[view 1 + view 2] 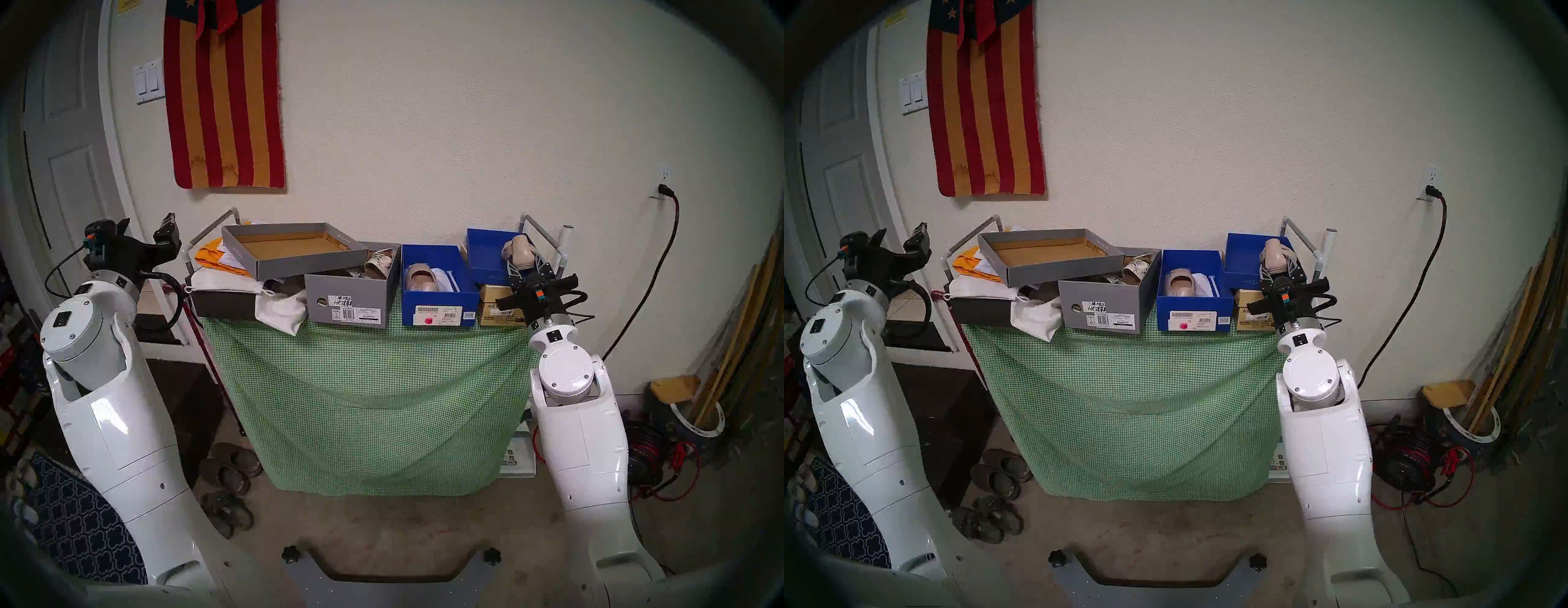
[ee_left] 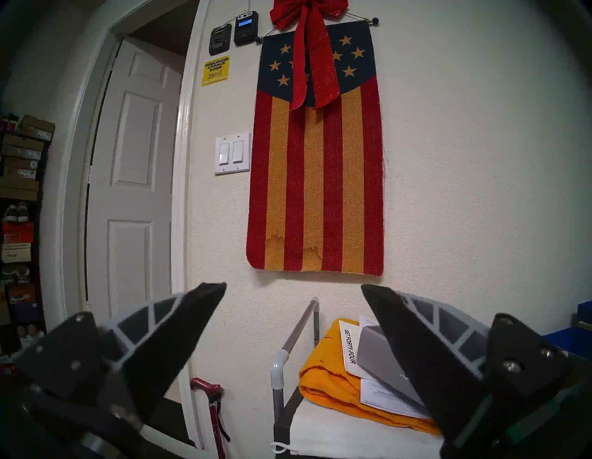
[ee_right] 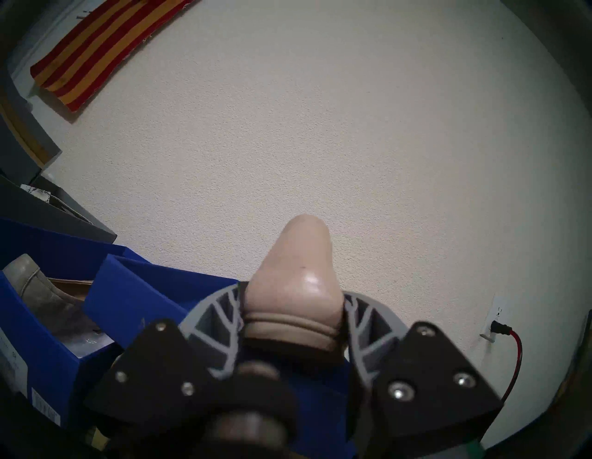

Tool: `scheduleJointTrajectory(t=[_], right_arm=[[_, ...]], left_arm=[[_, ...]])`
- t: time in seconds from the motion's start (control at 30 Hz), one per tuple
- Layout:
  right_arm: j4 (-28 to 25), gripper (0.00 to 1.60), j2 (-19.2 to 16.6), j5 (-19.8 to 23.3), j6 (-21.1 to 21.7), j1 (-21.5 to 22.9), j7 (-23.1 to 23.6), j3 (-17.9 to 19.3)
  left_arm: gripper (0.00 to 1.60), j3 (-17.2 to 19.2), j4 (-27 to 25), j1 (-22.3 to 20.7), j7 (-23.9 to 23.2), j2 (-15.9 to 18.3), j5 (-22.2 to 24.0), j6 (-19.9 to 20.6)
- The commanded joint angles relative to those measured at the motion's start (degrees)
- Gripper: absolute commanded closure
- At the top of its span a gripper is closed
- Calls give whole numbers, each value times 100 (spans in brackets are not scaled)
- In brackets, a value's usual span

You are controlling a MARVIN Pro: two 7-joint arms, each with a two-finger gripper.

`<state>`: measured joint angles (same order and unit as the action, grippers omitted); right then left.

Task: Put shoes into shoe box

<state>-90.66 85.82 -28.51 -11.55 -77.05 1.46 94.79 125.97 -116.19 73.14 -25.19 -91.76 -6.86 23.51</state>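
Right gripper (image 3: pixel 293 315) clamped on a beige ballet flat (image 3: pixel 298 282), toe raised toward the wall, above the blue lid (image 1: pixel 488 254) at the counter's right end. Just left, the second flat (image 1: pixel 420 276) lying inside the open blue shoe box (image 1: pixel 439 312). Farther left, a printed-strap sandal (image 1: pixel 379 263) in the grey box (image 1: pixel 348 303). Left gripper (image 2: pixel 293 323) spread wide, empty, well left of the counter (image 1: pixel 369 382).
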Motion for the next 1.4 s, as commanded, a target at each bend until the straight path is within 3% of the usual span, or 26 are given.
scheduleJointTrajectory(t=[0.0,0.47,0.57,0.73,1.37], right_arm=[[-254,160,184,-167,-300,-98,-445,-91],[-505,160,247,-400,-457,-209,-513,-458],[-392,160,248,-907,-580,-250,-796,-699],[-243,160,297,-1396,-655,-280,-1067,-985],[-47,160,484,-2125,-517,130,-1392,-1352]], left_arm=[[0,15,-36,8,12,-1,-7,-10],[0,18,-36,6,7,-5,-12,-12],[0,18,-35,5,5,-5,-12,-13],[0,19,-34,4,4,-6,-12,-13],[0,20,-34,3,2,-8,-15,-15]])
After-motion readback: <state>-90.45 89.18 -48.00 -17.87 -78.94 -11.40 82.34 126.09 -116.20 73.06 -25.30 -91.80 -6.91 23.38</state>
